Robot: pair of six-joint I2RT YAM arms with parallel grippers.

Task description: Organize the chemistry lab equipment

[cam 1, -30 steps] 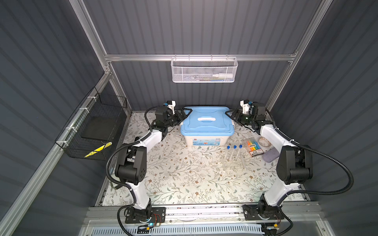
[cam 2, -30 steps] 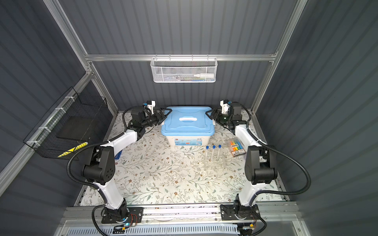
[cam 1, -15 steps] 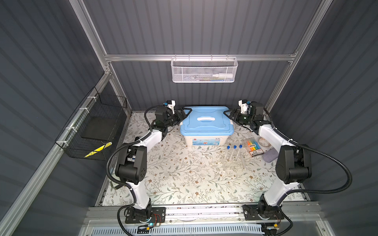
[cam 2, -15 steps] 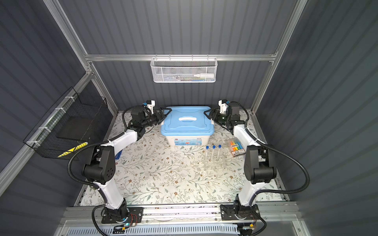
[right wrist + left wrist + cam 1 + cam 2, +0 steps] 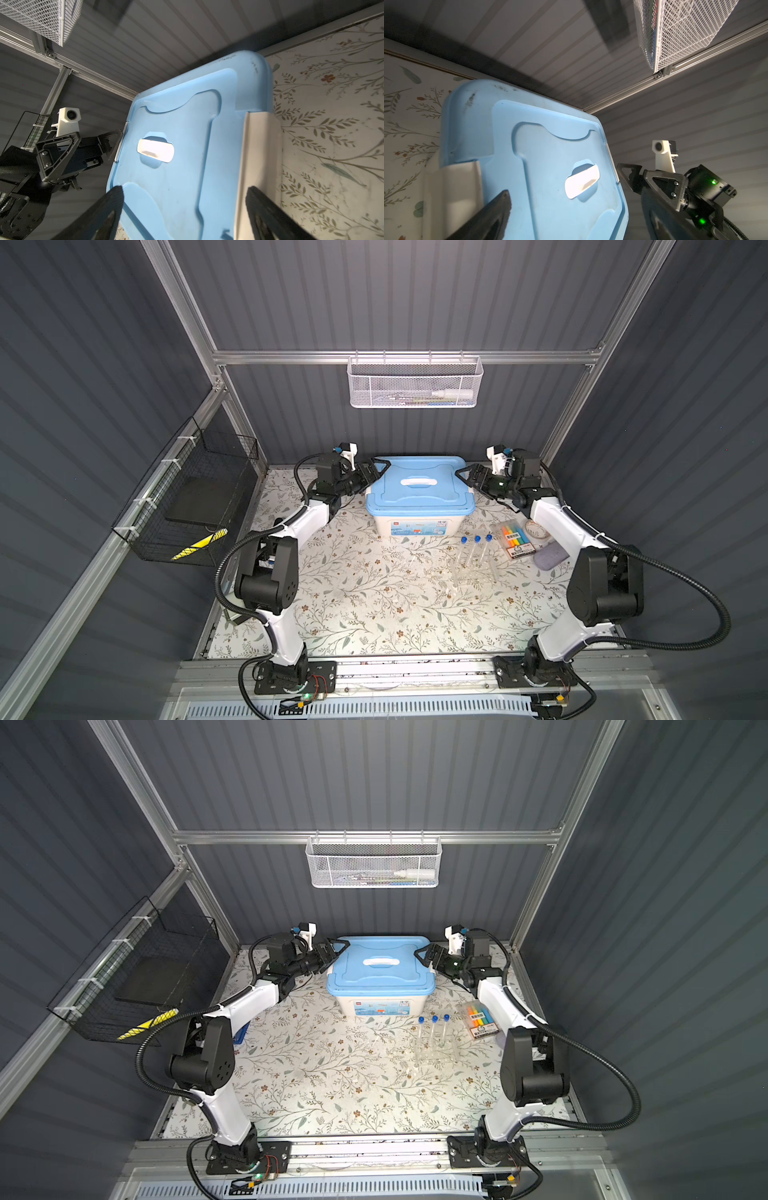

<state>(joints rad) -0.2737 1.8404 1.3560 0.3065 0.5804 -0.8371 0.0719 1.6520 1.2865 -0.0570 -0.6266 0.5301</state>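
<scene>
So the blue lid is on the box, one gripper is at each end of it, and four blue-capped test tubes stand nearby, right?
Not four: both top views show three blue-capped test tubes. The rest holds: the blue lid is on the box, with the left gripper and the right gripper at its ends.

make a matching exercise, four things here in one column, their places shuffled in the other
1. white plastic storage box with light blue lid
2. three clear blue-capped test tubes
3. pack of coloured highlighters
4. white wire mesh basket

A. hanging from the aluminium rail
B. upright in the clear tube rack
C. between the left gripper and right gripper
D. flat, just right of that rack

Pairs: 1-C, 2-B, 3-D, 4-A
</scene>
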